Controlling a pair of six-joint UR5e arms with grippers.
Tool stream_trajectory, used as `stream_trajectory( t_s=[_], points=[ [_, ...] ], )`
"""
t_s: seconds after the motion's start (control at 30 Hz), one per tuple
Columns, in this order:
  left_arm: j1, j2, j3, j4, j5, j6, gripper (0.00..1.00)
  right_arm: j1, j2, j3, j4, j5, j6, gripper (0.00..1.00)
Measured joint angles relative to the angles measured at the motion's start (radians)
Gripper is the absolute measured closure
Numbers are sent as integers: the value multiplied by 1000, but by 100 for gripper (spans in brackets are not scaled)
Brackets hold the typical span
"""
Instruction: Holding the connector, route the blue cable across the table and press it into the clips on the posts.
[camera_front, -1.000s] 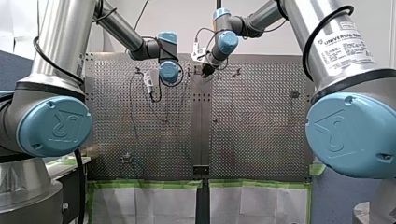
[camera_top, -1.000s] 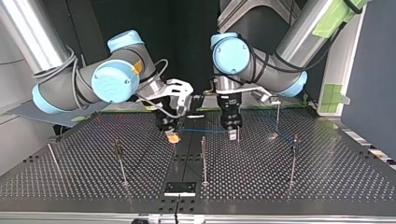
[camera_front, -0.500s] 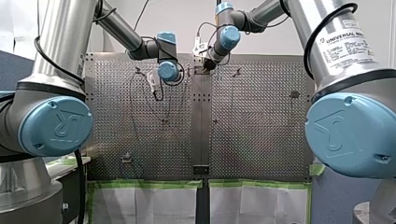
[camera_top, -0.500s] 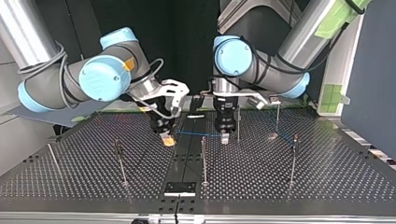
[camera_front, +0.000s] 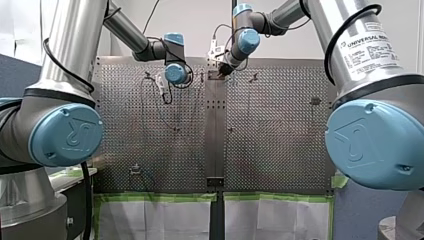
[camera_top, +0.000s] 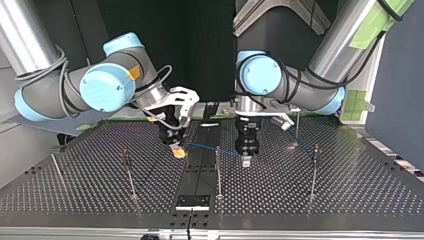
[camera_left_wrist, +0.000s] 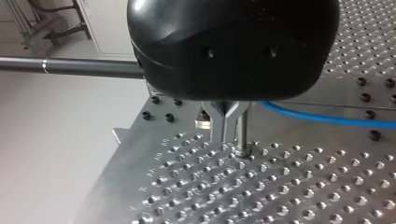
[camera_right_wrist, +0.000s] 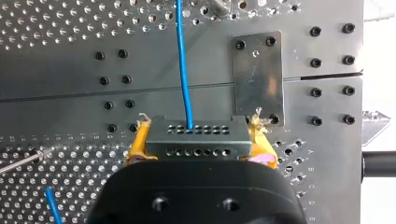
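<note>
In the right wrist view my right gripper is shut on a grey connector with rows of small holes, held between its yellow pads. The blue cable runs straight ahead from it over the table. In the top view my right gripper hangs low at the left of the middle. The blue cable stretches from there past the middle post toward my left gripper. In the left wrist view my left gripper is shut, and nothing shows between its metal fingers. Just beside them is a post's foot. The blue cable lies behind them.
Further thin posts stand on the perforated table: one at the top view's left, one at its right and one further back. A small metal plate lies on the centre strip near the front edge.
In the top view my left gripper has come forward and lower, toward the view's front. My right gripper has shifted a little to the view's left with the connector, drawing the cable against the middle post.
</note>
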Motion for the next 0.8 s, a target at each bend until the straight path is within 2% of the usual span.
stream_trajectory(
  t_s=[0.17,0.5,0.8],
  points=[
    [14,-23,8,-1,28,-1,100,-13,1,0,-2,-14,10,100],
    [53,-33,36,8,84,-3,100,-45,12,0,-10,-56,26,100],
    [79,-34,53,8,124,-4,100,-70,53,-19,-17,-84,32,100]
  ],
)
